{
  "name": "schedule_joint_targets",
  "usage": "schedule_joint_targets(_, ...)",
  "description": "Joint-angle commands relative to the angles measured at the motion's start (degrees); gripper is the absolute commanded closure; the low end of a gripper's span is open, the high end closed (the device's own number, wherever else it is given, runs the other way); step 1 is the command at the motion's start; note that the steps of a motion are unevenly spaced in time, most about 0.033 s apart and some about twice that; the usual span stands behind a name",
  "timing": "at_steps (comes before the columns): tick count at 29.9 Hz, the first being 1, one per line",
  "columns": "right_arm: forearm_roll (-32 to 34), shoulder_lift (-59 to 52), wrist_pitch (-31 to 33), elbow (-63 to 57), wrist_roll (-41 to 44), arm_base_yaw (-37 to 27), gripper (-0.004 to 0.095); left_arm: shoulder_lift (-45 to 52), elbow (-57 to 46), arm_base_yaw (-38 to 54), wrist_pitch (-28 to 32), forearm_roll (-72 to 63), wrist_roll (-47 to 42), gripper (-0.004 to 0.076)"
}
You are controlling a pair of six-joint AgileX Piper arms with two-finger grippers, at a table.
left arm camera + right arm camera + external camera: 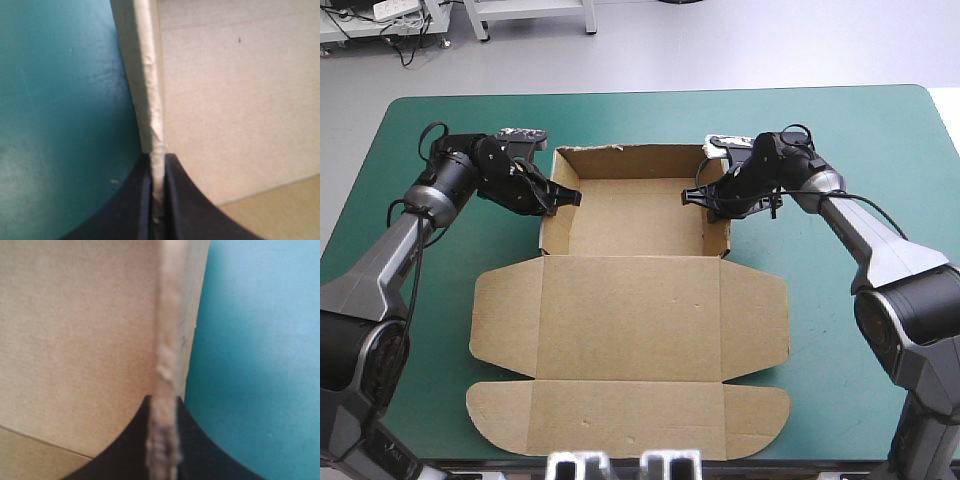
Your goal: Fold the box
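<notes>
Two walls of the box (630,300) are clamped: left gripper (565,197) on one side wall, right gripper (695,195) on the opposite. Squeeze evenly, holding both walls upright.

Box (630,320) matt brown board; teal-green cover (840,130) smooth

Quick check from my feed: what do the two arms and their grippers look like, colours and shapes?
They match. The left arm and right arm have smooth grey links, rounded dark joints and black wrist sections. The left gripper and right gripper each carry two broad black fingers, curved like fins and narrowing toward the tips. Whitish patches show on top of both grippers.
</notes>
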State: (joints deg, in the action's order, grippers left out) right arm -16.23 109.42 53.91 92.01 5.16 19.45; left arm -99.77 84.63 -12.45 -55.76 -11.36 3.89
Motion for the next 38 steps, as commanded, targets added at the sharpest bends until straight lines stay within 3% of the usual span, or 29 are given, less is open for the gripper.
schedule_joint_targets(1,-0.9,-1.7,-2.9,0.9,-2.3,0.2,0.0932,-0.3,1.8,-0.2,0.7,3.7,-0.4,0.0734)
schedule_joint_targets(10,-0.8,-1.1,-6.4,1.0,-4.7,0.2,0.0931,-3.5,2.7,-0.2,0.4,4.6,-0.5,0.0734)
schedule_joint_targets(17,-0.8,-1.1,-6.4,1.0,-7.1,0.2,0.0910,-4.6,7.3,-0.2,-5.0,4.0,0.6,0.0733)
schedule_joint_targets(26,0.1,-1.1,-3.8,1.0,-8.9,0.2,0.0598,-6.3,14.4,-0.2,-13.2,4.1,1.5,0.0708)
schedule_joint_targets(31,0.5,-1.1,-1.4,1.2,-8.9,0.2,0.0528,-6.5,14.8,-0.1,-15.0,4.1,1.5,0.0599)
schedule_joint_targets(38,5.1,-1.2,3.8,3.9,-10.4,0.1,0.0503,-7.5,14.8,-0.1,-15.6,2.9,1.4,0.0336)
